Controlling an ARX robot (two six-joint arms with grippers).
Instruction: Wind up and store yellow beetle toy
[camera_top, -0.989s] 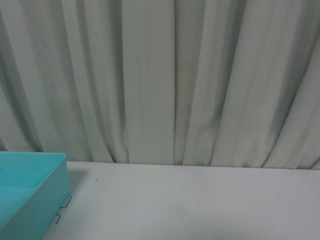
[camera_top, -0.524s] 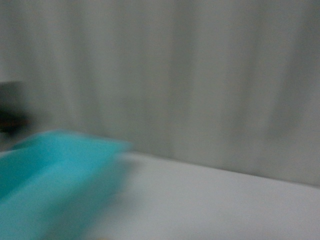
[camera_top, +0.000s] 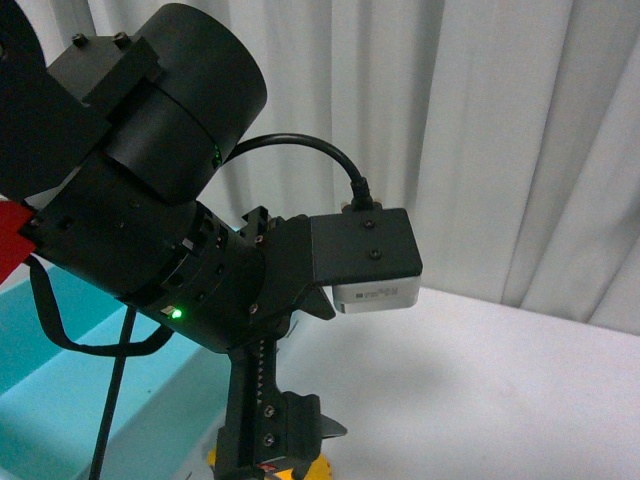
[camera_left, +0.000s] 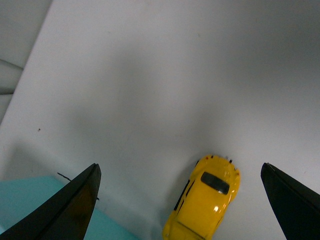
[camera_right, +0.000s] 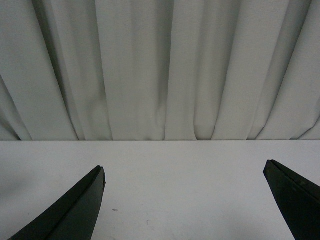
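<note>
The yellow beetle toy stands on the white table, seen from above in the left wrist view. My left gripper is open above it, with the toy between the two dark fingers, nearer the right-hand one, and touching neither. In the front view the black left arm fills the left half, and a sliver of the yellow toy shows under it at the bottom edge. My right gripper is open and empty over bare table.
A teal bin stands at the left on the table, and its corner also shows in the left wrist view, close to the toy. A white pleated curtain hangs behind the table's far edge.
The front view went from curtain, table and bin, through a blurred sweep, to the left arm now filling its left half above the toy.
</note>
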